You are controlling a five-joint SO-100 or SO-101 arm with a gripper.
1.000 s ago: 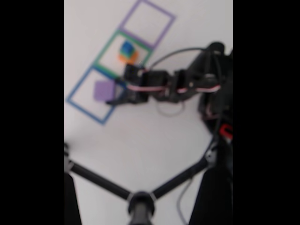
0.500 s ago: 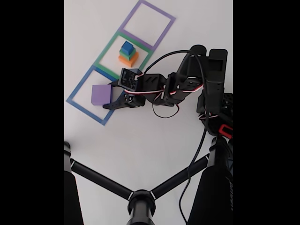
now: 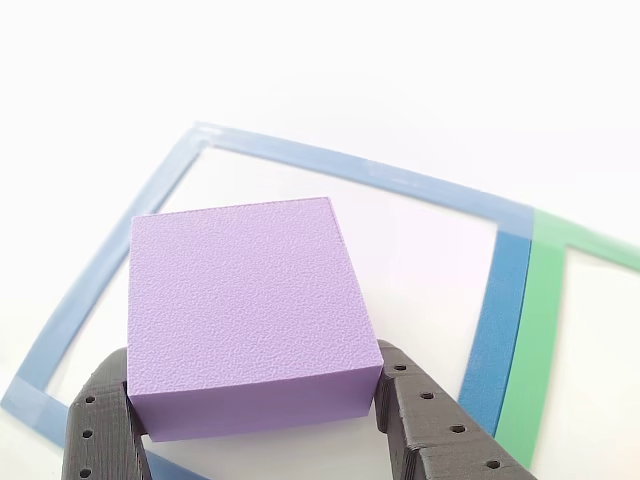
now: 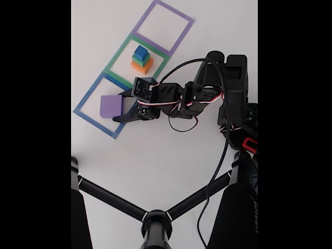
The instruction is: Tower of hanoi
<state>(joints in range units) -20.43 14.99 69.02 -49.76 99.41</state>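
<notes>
The purple block [image 3: 240,310] lies flat inside the blue square outline [image 3: 350,172] on the white table. My gripper [image 3: 250,430] has a dark finger pressed against each of its near corners, shut on it. In the fixed view the gripper [image 4: 123,106] reaches in from the right to the purple block [image 4: 110,106] in the blue outline [image 4: 87,93]. The rest of the tower of hanoi stands in the green outline [image 4: 118,53]: an orange block [image 4: 141,66], a green block [image 4: 140,58] on it and a blue cube [image 4: 140,51] on top.
A purple square outline [image 4: 181,36] lies beyond the green one, with nothing in it. Black tripod legs [image 4: 111,199] cross the lower table. The arm's base and cables [image 4: 236,98] take up the right side.
The arm has stretched slightly to the left and the purple block has shifted a little down and left within the blue outline. The three-block stack has not moved.
</notes>
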